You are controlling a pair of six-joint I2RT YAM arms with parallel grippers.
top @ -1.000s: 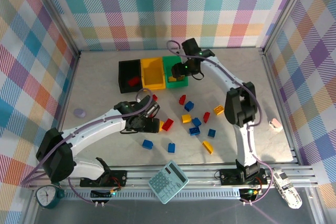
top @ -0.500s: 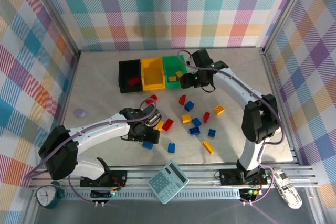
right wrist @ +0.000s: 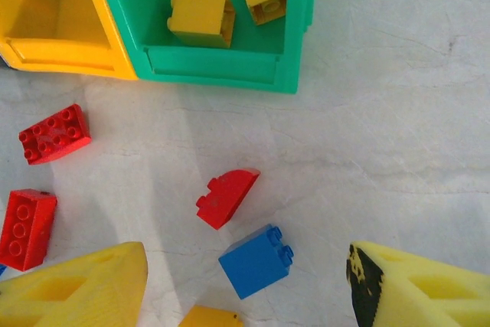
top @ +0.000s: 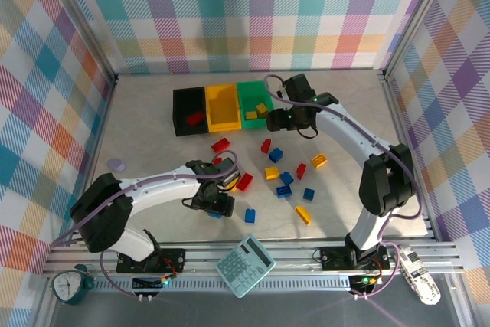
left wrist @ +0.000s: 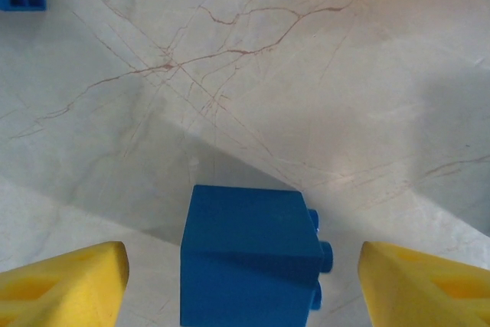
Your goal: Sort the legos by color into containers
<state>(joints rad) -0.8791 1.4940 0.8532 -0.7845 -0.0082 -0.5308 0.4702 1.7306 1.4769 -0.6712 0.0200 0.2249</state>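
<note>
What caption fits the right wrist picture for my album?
Two yellow legos rest in the green bin; a curved red lego and a blue lego wait outside on the table.

Left arm, right arm: same build.
- Long links in white shells. Joints and wrists in rounded black housings.
- One lilac cable per arm, running loose along the outside from base to wrist and looping clear of the shell near the wrist.
- Bases black, with a small greenish light by each.
- Left gripper: fingers yellow, wedge-shaped and matte, with a shallow recess moulded into the visible face.
- Right gripper: same yellow wedge fingers. The other finger has a black scuffed patch at its tip.
</note>
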